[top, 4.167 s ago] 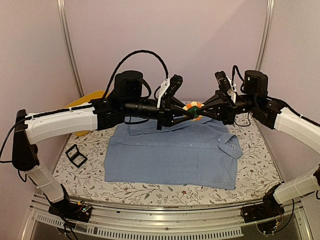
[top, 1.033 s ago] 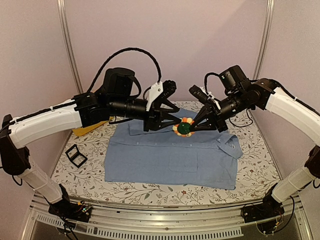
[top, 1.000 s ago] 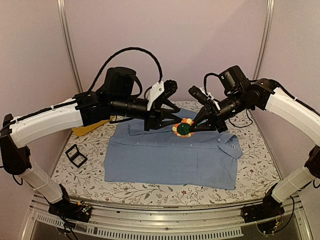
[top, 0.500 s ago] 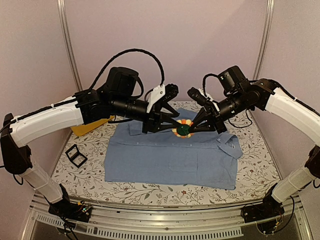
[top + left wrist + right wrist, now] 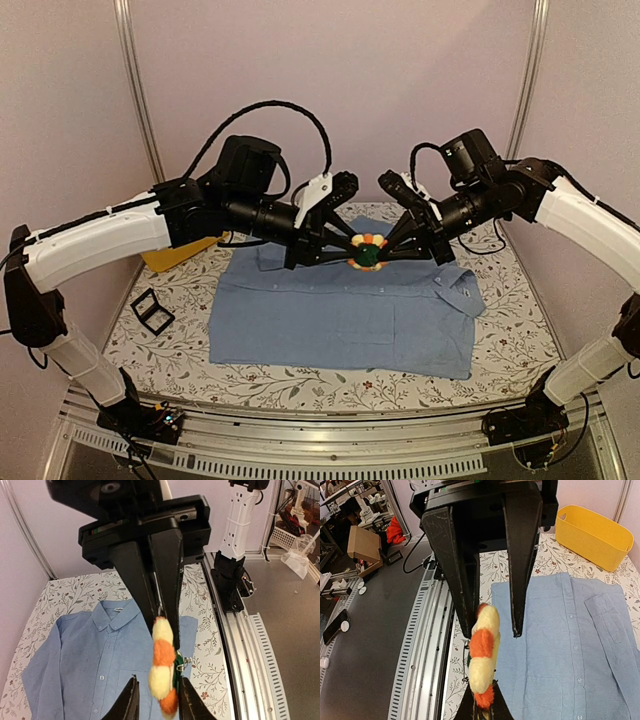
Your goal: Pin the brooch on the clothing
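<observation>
Straddling brooch point(image 5: 161, 662), left tool point(image 5: 157, 681) apart, gap plain from right wrist; right tool point(image 5: 481, 706) clamped on it

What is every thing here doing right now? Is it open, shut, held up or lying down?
shirt: spread flat on the table, buttoned, nothing pinned on it.
brooch: held in the air above the shirt.
right gripper: shut on the brooch.
left gripper: open, one finger on each side of the brooch.
yellow basin: standing upright.
black box: lying flat, looks open.
</observation>
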You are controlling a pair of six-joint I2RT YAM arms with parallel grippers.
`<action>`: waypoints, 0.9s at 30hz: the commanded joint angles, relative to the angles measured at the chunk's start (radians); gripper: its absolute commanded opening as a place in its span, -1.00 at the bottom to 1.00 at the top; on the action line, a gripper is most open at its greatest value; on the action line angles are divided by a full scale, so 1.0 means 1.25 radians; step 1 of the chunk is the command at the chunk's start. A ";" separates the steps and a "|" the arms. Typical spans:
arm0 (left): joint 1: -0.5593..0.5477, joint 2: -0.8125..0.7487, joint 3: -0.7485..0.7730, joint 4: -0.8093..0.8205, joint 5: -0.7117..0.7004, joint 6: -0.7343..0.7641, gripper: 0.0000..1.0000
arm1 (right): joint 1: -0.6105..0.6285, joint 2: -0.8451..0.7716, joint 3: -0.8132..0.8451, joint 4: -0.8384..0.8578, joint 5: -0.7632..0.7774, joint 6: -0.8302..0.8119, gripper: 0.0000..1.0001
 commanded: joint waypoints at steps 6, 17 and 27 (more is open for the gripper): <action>0.010 0.004 0.005 0.033 0.029 -0.007 -1.00 | 0.004 -0.030 -0.016 0.041 -0.005 -0.007 -1.00; 0.014 -0.108 -0.223 0.538 -0.046 -0.172 -1.00 | -0.028 -0.159 -0.160 0.294 0.105 0.067 -0.07; -0.012 -0.107 -0.315 1.035 -0.105 -0.278 -1.00 | -0.032 -0.276 -0.367 0.858 0.033 0.294 0.50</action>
